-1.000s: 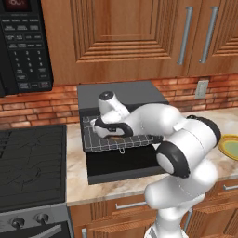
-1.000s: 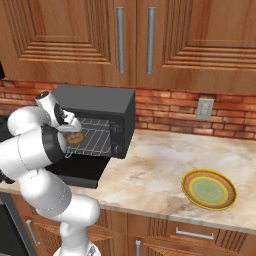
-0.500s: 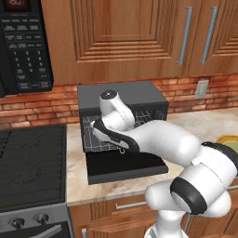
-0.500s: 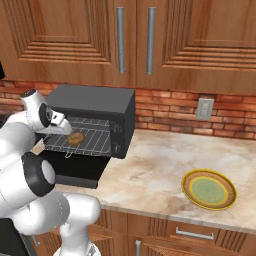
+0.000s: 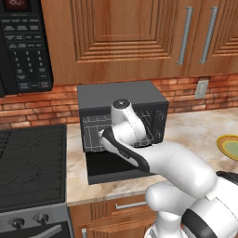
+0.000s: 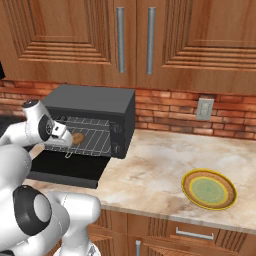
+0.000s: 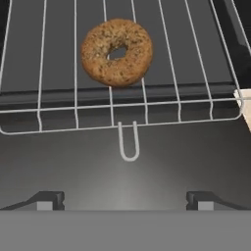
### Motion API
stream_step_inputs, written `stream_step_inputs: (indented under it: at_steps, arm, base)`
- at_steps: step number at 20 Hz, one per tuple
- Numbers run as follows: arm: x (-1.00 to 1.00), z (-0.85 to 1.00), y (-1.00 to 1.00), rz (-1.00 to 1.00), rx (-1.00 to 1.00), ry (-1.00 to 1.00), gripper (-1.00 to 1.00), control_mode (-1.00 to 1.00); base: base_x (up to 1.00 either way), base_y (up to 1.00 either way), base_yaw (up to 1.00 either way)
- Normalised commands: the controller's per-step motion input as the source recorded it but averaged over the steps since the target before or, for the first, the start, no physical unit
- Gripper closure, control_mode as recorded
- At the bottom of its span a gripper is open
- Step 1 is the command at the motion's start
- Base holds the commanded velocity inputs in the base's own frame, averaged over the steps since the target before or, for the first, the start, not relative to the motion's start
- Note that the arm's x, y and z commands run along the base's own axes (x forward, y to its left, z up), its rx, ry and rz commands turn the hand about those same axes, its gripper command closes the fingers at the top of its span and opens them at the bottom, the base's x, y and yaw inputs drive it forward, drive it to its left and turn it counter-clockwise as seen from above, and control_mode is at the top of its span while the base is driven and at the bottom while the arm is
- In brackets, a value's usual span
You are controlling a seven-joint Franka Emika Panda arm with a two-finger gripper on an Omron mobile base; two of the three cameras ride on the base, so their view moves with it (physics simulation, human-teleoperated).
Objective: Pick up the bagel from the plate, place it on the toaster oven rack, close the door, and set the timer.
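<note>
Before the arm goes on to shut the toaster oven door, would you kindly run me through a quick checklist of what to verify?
1. Bagel lying on the toaster oven rack: ok.
2. Jaws of the gripper open, holding nothing: ok.
3. Plate bare on the counter: ok.
4. Door folded down, nothing lying on it: ok.
5. Rack pushed fully in: not ok; its front loop juts over the door.
6. Timer knob reachable: cannot tell.
</note>
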Motion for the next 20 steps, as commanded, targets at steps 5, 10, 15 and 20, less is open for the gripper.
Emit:
stream_step_inputs:
  at_steps: [5,10,15,20]
  arm:
    - [0.00,-0.28,0.00,0.00,0.00,0.05,-1.00,-1.00]
    - [0.00,-0.28,0.00,0.00,0.00,0.03,-1.00,-1.00]
    - [-0.01,-0.05,0.19,0.00,0.00,0.00,-1.00,-1.00]
    - [0.00,-0.02,0.59,0.00,0.00,0.00,-1.00,-1.00]
  base:
    - [0.00,0.00,0.00]
    - [0.00,0.00,0.00]
    - [0.00,0.00,0.00]
    - [0.00,0.00,0.00]
